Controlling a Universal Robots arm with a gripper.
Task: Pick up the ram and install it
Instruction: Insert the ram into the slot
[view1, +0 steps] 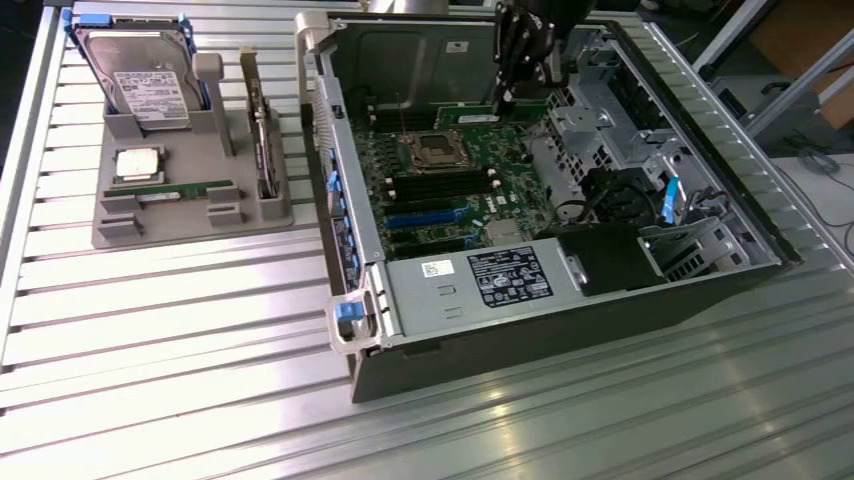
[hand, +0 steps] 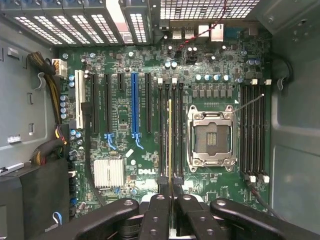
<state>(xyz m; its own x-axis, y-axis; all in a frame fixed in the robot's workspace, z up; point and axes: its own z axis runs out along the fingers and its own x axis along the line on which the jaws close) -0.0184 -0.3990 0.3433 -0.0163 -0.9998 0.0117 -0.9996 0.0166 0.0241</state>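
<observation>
Gripper (hand: 170, 197) clamped on the ram (hand: 170, 145). The stick hangs edge-on between the fingers, inside the computer case (view1: 601, 330) and over the motherboard (hand: 121, 142). Can't tell whether it touches the board. Case lies open on a ribbed metal table (view1: 200, 400). Outside the case, to the exterior view's left, a grey parts holder (view1: 160, 228) carries a second green memory stick (view1: 174, 190), a processor chip (view1: 138, 163) and a hard drive (view1: 134, 70).
</observation>
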